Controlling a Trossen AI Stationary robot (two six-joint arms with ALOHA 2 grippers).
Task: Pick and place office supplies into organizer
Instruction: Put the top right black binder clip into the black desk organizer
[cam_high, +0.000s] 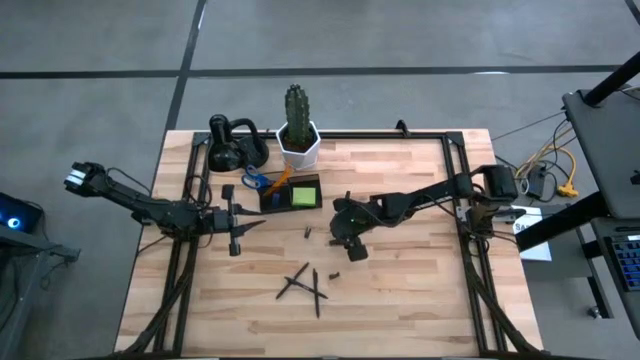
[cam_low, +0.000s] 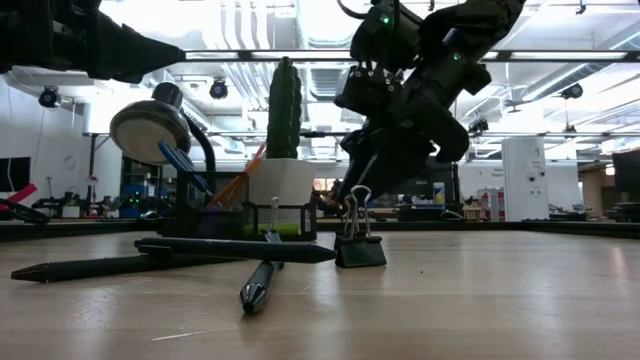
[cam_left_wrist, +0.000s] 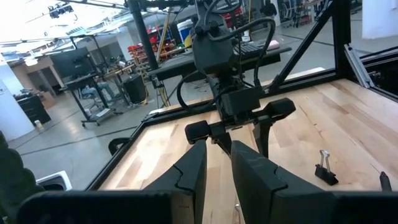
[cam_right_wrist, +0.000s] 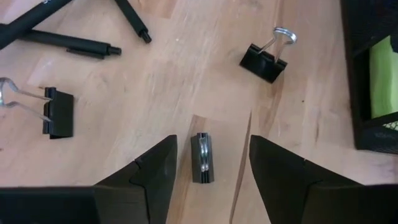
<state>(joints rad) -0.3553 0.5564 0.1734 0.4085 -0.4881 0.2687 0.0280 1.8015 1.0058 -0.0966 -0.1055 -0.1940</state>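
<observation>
right end effector (cam_right_wrist: 202, 165) apart over binder clip (cam_right_wrist: 202, 158) | light, stiff, slippery | grip its flat sides

I see no readable text, label, brand or number anywhere; paper by right arm base too small to read.

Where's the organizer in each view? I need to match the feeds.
High view: organizer, centre, just below the cactus pot.
Low view: left of centre, before the pot.
Left wrist: not in it.
Right wrist: right edge.
Shared landmark: green sticky pad inside.
</observation>
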